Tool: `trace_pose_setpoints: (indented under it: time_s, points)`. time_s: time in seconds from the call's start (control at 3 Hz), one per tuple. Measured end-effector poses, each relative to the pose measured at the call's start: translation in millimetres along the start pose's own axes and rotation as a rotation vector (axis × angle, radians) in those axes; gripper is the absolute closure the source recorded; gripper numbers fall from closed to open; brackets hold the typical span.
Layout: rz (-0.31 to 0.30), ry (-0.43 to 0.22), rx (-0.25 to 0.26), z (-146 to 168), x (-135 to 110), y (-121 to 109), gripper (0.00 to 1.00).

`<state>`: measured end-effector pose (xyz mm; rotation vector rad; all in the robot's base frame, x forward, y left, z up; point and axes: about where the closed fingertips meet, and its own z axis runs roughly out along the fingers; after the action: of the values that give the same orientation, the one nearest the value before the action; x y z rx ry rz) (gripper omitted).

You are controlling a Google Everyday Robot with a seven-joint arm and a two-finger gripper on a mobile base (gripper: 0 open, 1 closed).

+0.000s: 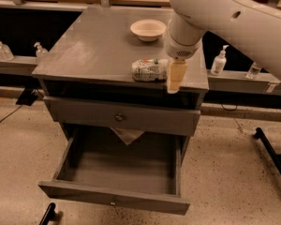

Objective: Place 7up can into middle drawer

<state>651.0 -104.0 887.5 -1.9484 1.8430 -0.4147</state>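
The 7up can (149, 70) lies on its side near the front edge of the grey cabinet top (93, 46), silvery white with green lettering. My gripper (175, 78) hangs from the white arm just right of the can, its cream fingers (176, 74) pointing down beside the can's end. The middle drawer (119, 168) is pulled out below, a grey wooden box with a small knob (113, 202) on its low front panel. A bit of crumpled paper (126, 136) shows at its back.
A cream bowl (148, 29) stands at the back of the cabinet top. The shut upper drawer front (119, 117) has a round knob. Clear bottles (3, 49) stand on a ledge at left, and more (218, 61) at right. A black stand leg (271, 154) lies at right.
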Motion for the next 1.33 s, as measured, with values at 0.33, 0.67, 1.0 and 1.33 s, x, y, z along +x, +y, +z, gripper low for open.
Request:
trace_pose_setpoints:
  time_s: [0.33, 0.67, 1.0, 1.33]
  points:
    - [0.07, -0.075, -0.022, 35, 3, 2, 0.0]
    - [0.09, -0.147, -0.046, 53, -7, 4, 0.0]
    - [0.084, -0.184, -0.063, 56, -17, 5, 0.0]
    - [0.08, -0.211, -0.072, 52, -22, 6, 0.17]
